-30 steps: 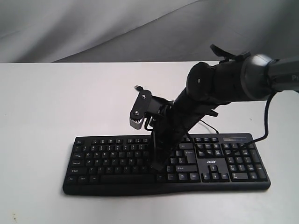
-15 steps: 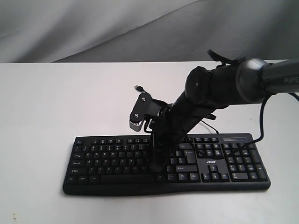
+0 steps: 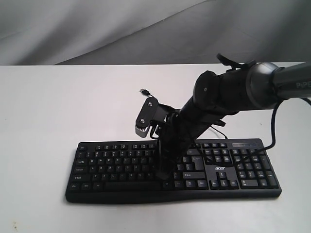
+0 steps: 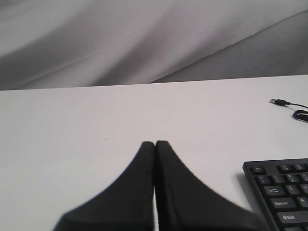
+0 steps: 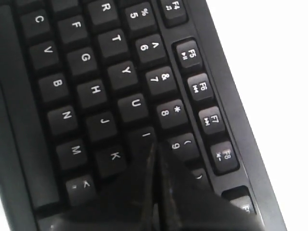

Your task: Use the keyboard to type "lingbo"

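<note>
The black keyboard (image 3: 121,165) lies across the near part of the white table (image 3: 58,107), its "acer" logo (image 3: 219,169) by the arrow keys. My right gripper (image 3: 163,175) reaches in from the right and points steeply down at the letter keys right of the middle. In the right wrist view it (image 5: 155,149) is shut on nothing, its tips at the edge of the I key (image 5: 143,136), between K and 9; the keys beneath the fingers are hidden. My left gripper (image 4: 155,143) is shut and empty over bare table, left of the keyboard's corner (image 4: 284,192).
The keyboard's thin cable runs behind it to a loose USB plug (image 3: 144,91) on the table, also seen as the USB plug (image 4: 279,102) in the left wrist view. A grey cloth backdrop (image 3: 97,29) rises behind the table.
The right arm's upper part has shifted slightly left and its wrist camera has sunk a little. The fingertips stay at nearly the same spot on the keys.
</note>
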